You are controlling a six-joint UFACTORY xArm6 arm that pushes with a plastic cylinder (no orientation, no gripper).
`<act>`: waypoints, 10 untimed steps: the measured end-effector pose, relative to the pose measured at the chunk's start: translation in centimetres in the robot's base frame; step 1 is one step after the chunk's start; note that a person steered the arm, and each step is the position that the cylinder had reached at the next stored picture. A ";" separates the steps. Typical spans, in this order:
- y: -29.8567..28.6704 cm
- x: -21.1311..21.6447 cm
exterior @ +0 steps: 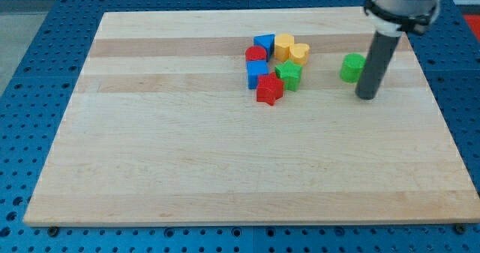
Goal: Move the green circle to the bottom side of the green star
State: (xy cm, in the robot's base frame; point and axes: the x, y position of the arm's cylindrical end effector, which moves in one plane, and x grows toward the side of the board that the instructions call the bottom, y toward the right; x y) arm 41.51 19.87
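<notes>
The green circle [351,67] stands on the wooden board toward the view's upper right. The green star [289,74] sits to its left, at the right edge of a cluster of blocks. My tip [367,97] rests on the board just to the right of and slightly below the green circle, close to it or touching it. The rod partly hides the circle's right edge.
The cluster by the green star holds a red star [269,90], a blue cube [256,73], a red circle [256,55], a blue triangle [264,42], a yellow hexagon [283,44] and a yellow heart [300,52]. The board's right edge [435,95] is near my tip.
</notes>
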 end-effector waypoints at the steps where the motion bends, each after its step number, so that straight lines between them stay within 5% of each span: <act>1: 2.2 -2.4; 4: 2.1 -7.6; 7: 1.0 -4.9; 10: -2.2 -8.0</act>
State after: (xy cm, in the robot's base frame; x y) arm 33.54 17.63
